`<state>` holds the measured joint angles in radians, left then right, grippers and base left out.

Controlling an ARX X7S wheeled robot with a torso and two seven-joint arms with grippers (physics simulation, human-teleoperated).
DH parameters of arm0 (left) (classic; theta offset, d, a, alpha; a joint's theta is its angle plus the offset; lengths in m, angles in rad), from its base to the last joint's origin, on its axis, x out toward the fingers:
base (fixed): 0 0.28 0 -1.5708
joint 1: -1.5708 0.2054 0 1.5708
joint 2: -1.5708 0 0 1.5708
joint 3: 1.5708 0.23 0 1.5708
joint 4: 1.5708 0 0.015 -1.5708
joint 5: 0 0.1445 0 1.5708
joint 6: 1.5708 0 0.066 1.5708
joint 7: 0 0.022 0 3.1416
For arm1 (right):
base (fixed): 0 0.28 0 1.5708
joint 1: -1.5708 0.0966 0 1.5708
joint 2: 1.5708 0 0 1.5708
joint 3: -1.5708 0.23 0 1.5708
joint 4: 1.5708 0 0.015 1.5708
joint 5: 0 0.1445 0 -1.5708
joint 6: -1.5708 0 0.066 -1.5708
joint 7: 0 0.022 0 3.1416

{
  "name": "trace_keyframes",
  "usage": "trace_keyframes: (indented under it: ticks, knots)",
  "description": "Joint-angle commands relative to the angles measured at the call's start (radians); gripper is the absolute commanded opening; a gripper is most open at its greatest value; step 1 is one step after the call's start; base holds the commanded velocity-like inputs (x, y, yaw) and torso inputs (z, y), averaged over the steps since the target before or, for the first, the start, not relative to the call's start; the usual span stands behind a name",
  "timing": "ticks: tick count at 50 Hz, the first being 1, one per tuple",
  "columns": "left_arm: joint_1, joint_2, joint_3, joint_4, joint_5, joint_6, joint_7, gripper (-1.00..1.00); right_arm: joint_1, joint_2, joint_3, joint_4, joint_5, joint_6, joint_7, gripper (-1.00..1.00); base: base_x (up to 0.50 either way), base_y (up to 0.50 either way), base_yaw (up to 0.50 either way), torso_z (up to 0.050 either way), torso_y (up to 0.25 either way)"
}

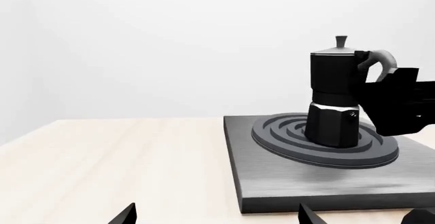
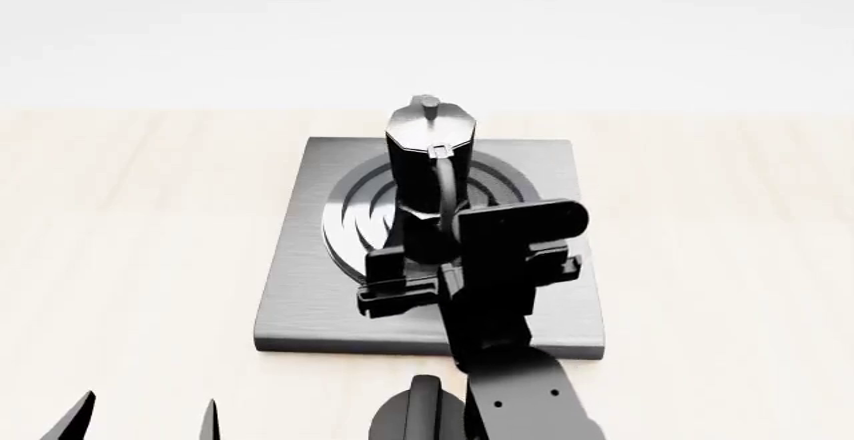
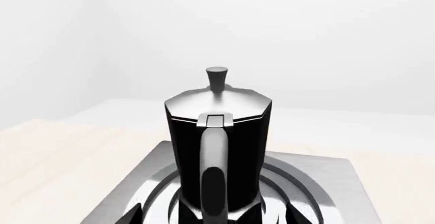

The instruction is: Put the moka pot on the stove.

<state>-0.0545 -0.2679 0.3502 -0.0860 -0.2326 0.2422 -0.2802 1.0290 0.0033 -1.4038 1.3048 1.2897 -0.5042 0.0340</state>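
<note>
Black faceted moka pot (image 2: 430, 150) upright on my grey square ring-burner stove (image 2: 304, 260), handle between the right gripper (image 2: 447, 265) fingers, grip uncertain, left gripper (image 2: 144, 418) spread wide, well clear

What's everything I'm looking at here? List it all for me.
Moka pot: one, black with silvery lid, upright on the burner rings of the stove.
Stove: one, grey metal plate with a ring burner, on the table.
Table: one, pale wood, under everything.
Right gripper: one, black, at the pot's handle side over the stove; whether its fingers are closed is unclear.
Left gripper: one, black; only two finger tips show, spread apart, at the table's near edge.
</note>
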Motion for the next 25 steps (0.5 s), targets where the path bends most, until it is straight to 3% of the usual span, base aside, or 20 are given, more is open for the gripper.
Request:
trace_keyframes:
  ticks: [1, 12, 25]
  knots:
    - [-0.001, 0.003, -0.001, -0.008, -0.018, 0.021, 0.019, 1.00, -0.002, -0.003, -0.014, 0.002, -0.005, -0.018, -0.007, 1.00, 0.00, 0.00, 0.00, 0.000, 0.000]
    - [-0.002, 0.001, 0.002, -0.010, -0.022, 0.027, 0.018, 1.00, 0.031, -0.003, -0.014, 0.004, -0.008, -0.078, 0.016, 1.00, 0.00, 0.00, 0.00, 0.000, 0.000]
    - [-0.003, -0.001, 0.006, -0.012, -0.021, 0.032, 0.013, 1.00, -0.016, -0.001, 0.180, 0.003, -0.212, -0.103, 0.010, 1.00, 0.00, 0.00, 0.00, 0.000, 0.000]
